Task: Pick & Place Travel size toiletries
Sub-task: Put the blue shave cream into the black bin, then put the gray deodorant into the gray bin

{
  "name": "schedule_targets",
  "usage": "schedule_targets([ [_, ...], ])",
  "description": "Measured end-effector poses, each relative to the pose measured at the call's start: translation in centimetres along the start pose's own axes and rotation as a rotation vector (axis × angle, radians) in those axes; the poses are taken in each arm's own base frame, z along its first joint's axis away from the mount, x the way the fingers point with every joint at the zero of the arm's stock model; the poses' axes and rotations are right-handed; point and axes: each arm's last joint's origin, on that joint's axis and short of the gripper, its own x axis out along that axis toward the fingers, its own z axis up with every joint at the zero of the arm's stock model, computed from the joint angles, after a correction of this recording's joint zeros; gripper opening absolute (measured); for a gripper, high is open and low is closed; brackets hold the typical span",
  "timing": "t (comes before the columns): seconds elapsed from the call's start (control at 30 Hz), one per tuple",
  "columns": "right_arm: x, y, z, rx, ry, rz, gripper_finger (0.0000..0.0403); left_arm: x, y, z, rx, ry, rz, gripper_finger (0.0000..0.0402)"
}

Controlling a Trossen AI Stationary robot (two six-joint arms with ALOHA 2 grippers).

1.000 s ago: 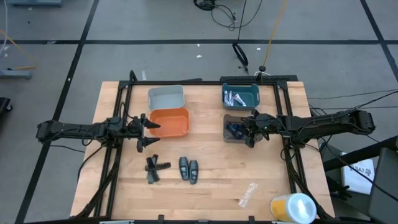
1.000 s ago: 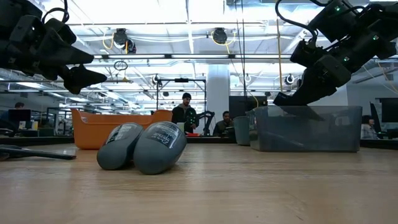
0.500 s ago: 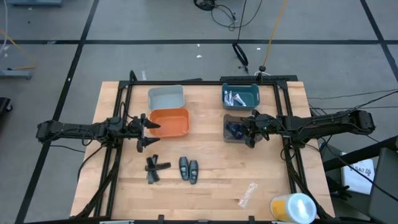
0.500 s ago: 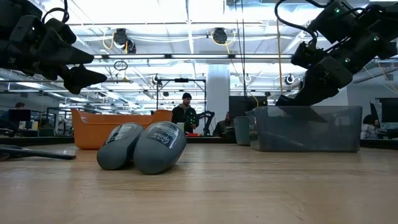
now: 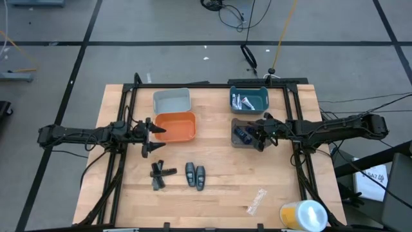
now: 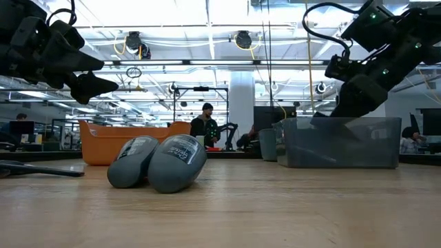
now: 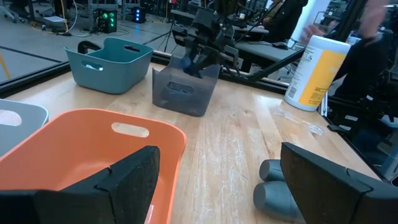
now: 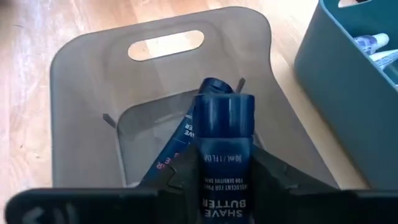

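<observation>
One dark blue tube (image 8: 224,155) sits between the right end effector (image 5: 259,134) fingers (we cannot tell if it is gripped) above the grey bin (image 5: 243,134); left end effector (image 5: 149,131) wide, at 9 o'clock.

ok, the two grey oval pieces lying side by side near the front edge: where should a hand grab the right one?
Probably from straight above, fingers across the narrow width of the right grey oval piece at mid-length. It lies flat, long axis toward the bins. Its twin sits close alongside, so the inner finger has little gap; nudging it aside first may help.
</observation>
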Motion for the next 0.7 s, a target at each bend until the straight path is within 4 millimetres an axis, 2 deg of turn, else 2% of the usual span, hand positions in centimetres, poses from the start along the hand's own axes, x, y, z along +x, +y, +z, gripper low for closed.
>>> schedule_targets([
  [0.23,0.0,0.0,0.1,0.001,-0.014,0.003,0.0151,0.0,0.0,0.0,0.000,0.000,0.000,0.0328],
  [0.4,0.0,0.2,0.8,-0.012,-0.086,0.018,0.0168,0.0,0.0,0.0,0.000,0.000,0.000,0.0328],
  [0.53,-0.2,0.5,1.9,-0.032,-0.196,0.054,0.0171,0.0,0.0,0.0,0.000,0.000,0.000,0.0328],
  [0.7,-0.9,1.8,3.5,-0.050,-0.377,0.208,0.0168,0.0,0.0,0.0,-0.002,-0.003,-0.001,0.0328],
])
